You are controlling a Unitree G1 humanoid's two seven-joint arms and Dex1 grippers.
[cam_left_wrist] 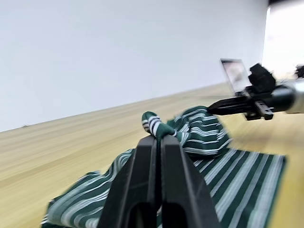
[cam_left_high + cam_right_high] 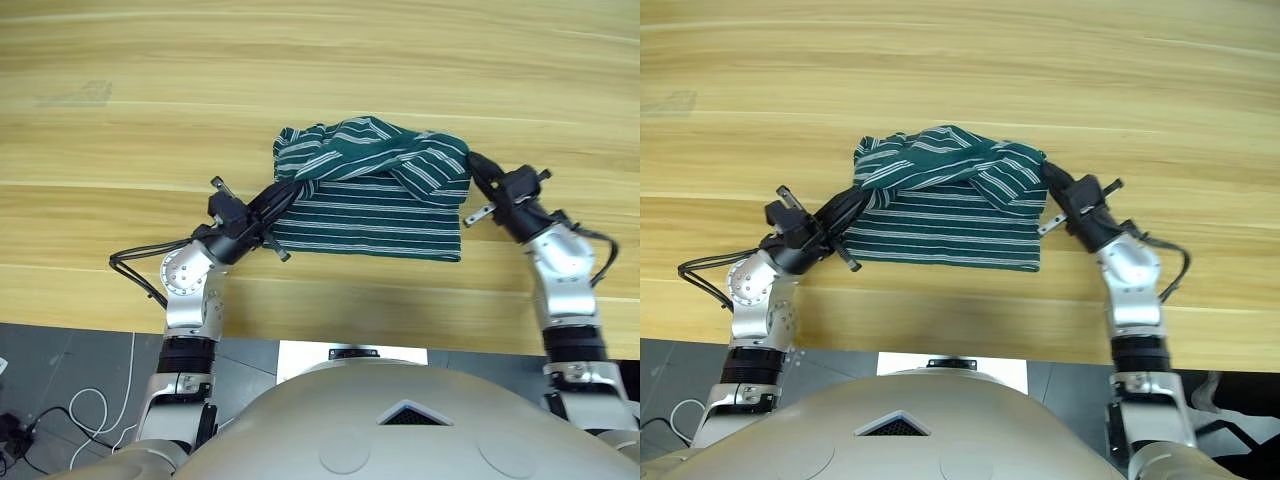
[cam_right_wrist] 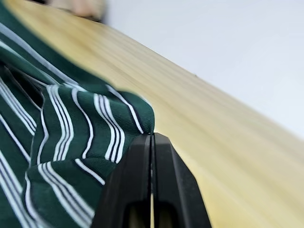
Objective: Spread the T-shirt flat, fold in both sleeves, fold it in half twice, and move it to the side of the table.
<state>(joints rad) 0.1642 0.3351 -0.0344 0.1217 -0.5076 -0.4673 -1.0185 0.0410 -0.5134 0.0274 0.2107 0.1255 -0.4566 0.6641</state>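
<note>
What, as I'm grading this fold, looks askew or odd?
The T-shirt is bunched and twisted along its far edge, pinched between the left gripper and right gripper; its near part lies flat on the table.

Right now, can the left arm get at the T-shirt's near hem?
Probably not yet: the left gripper is shut on the T-shirt at its left edge. The near hem lies uncovered on the table, so after letting go it likely could.
</note>
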